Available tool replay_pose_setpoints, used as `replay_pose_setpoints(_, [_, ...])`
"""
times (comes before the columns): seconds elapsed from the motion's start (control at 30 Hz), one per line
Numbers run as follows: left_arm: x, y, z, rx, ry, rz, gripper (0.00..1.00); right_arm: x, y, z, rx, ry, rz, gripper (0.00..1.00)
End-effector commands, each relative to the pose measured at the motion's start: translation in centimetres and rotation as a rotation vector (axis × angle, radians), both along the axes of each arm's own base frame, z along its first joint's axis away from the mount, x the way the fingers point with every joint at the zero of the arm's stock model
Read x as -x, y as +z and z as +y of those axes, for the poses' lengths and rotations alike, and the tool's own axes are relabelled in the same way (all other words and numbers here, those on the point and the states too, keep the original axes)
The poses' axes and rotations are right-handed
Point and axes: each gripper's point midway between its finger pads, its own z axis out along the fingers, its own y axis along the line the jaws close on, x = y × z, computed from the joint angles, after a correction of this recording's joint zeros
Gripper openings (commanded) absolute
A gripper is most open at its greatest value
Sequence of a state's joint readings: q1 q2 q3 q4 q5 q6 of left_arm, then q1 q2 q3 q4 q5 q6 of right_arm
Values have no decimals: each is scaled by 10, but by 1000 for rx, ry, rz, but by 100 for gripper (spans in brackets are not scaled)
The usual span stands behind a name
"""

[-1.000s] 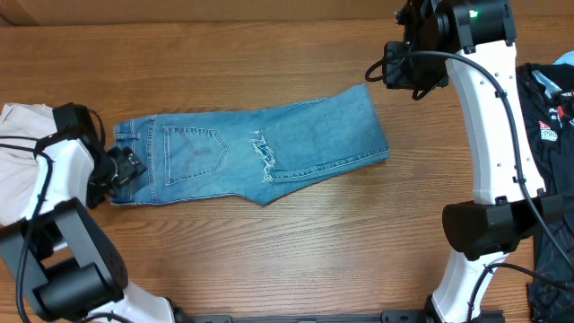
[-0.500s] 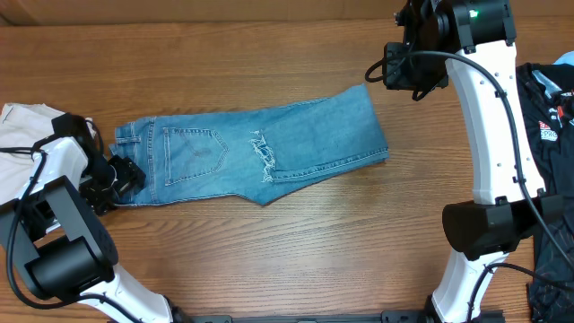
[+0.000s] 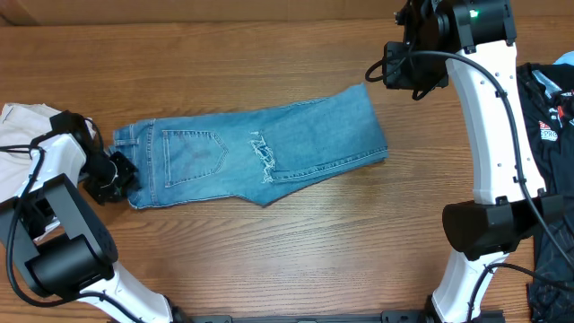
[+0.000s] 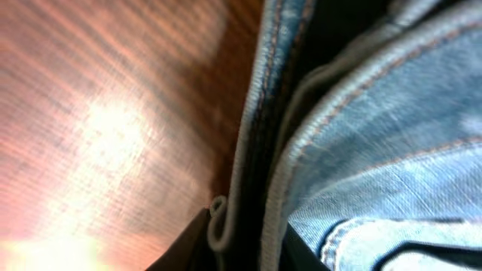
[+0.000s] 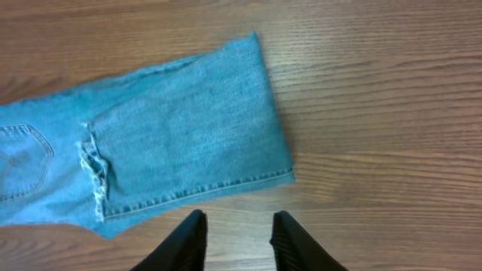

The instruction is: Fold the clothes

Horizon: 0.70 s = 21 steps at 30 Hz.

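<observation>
Jeans mid-table, legs right of seat; we judge waist-end fold in hand. Left gripper at waistband, fingers flanking its edge. Clamped or not, we cannot tell: view too close, blurred. Right gripper slightly parted, empty, above far end. Next move needs sure pinch, then waist carried over.

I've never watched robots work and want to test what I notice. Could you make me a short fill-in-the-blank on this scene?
1. The jeans lie on a ___ table.
2. The left gripper sits at the jeans' ___ end.
3. The right gripper holds nothing, its jaws ___.
4. The garment at the table's right edge is ___ in colour.
Missing words: wooden; waistband; open; black.
</observation>
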<state>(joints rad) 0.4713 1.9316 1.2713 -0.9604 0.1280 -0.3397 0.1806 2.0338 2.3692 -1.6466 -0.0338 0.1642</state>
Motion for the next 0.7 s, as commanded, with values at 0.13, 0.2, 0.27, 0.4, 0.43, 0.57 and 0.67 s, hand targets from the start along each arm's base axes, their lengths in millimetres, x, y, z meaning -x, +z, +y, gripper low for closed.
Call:
replay_pose_setpoints(0.13, [-31,105,37,-186,-73,-225,26,-13,4,-45,49,-121,-38,37])
replay_pose_setpoints(0.2, [-34,131,53,-247,-67,-267,26,-14,3,-57,50,-149,-34,37])
replay_pose_setpoints(0.27, [-38,159,70,-297,-44,-316,27,-12,3,-68,51,-173,-25,37])
replay_pose_setpoints(0.4, [-51,202,86,-344,-35,-423,27,-8,1,-80,49,-202,-6,37])
replay_pose_setpoints(0.43, [-58,211,82,-329,-54,-465,28,-8,1,-82,50,-205,-3,37])
replay_pose_setpoints(0.57, [-87,234,39,-191,-165,-618,28,-7,1,-82,50,-205,-2,37])
replay_pose_setpoints(0.67, [-101,239,1,-127,-271,-661,30,-7,1,-82,50,-205,-2,37])
